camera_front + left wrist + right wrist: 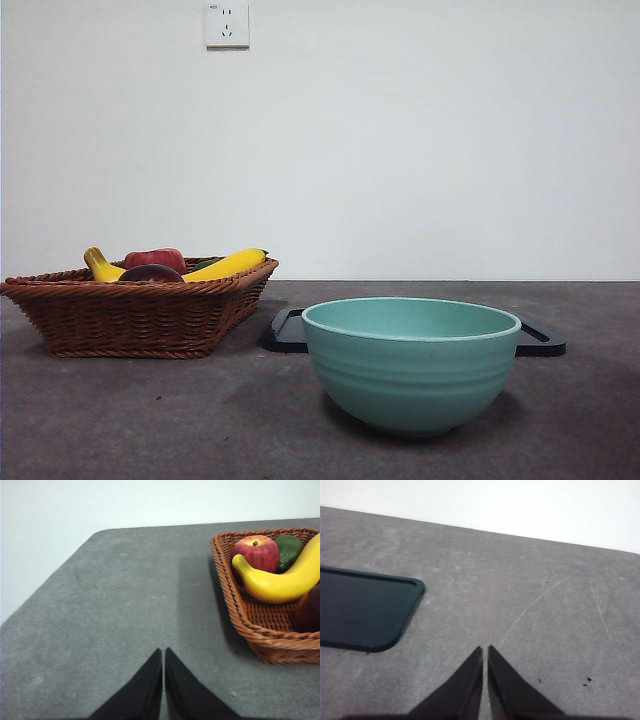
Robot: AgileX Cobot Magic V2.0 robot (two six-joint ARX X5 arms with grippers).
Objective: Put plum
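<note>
Starting on the left, your plum [151,272] lies in the wicker basket [140,315], at its near side beside the banana [225,265] and red apple [155,258]. Your left gripper [163,652], jaws pressed together and empty, waits near the basket. It's the closer arm. The right gripper [485,650], equally closed and empty, sits right of the dark tray [362,610].
</note>
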